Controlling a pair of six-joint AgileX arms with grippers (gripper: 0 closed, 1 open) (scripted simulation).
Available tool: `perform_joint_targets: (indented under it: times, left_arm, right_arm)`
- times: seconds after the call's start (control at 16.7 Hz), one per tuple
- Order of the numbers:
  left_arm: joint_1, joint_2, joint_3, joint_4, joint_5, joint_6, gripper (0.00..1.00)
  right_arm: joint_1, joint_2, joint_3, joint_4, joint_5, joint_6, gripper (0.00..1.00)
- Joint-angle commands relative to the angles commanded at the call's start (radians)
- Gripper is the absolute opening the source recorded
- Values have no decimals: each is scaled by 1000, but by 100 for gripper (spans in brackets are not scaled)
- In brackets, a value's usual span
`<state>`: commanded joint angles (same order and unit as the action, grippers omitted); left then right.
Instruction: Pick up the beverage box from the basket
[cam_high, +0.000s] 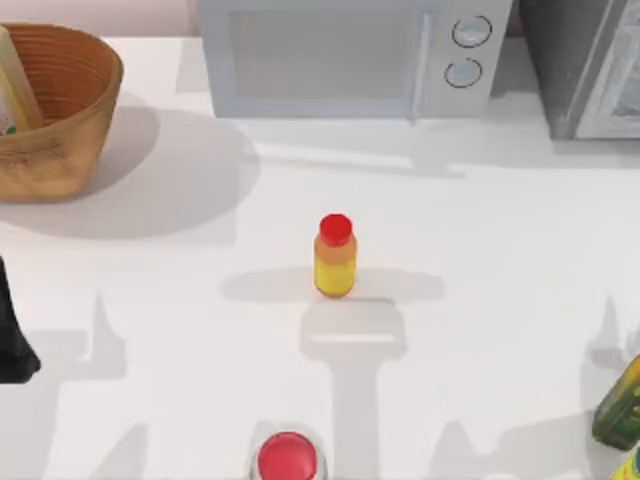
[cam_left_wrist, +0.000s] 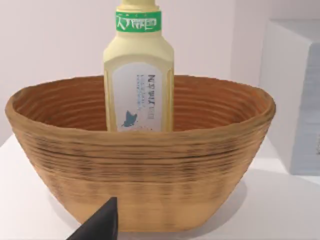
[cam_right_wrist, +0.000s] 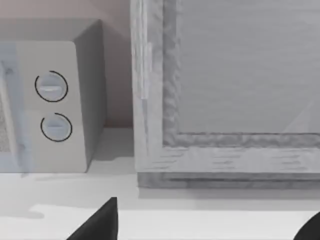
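Standing upright inside the basket (cam_left_wrist: 145, 165), the beverage box (cam_left_wrist: 139, 85) rises above its rim. Left end effector (cam_left_wrist: 100, 225) faces the basket's near side, holding nothing; finger opening cannot be determined.

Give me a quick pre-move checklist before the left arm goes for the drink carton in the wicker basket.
1. Target seen: pale cream-yellow beverage box with a green band, in the left wrist view. Ok.
2. Box upright inside the round brown woven basket. Ok.
3. Box top stands above the basket rim, free to grasp. Ok.
4. Left gripper is outside the basket, short of the box. Not ok yet.
5. Left gripper's opening. Cannot tell.
6. Yellow-orange red-capped bottle stands mid-table, away from the basket. Ok.
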<state>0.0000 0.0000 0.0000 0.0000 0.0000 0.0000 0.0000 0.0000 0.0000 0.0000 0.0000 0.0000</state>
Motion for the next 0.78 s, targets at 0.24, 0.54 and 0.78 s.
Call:
perform_joint_targets:
  times: [0.24,0.54,0.78]
  left_arm:
    - [4,30,5,14,2,-2,100]
    - [27,270,74,157,25,-4,100]
    - [52,575,186,365,58,-1,100]
  right_arm:
    - [0,0,0,0,0,0,100]
    - [0,0,0,0,0,0,100]
    - [0,0,0,0,0,0,100]
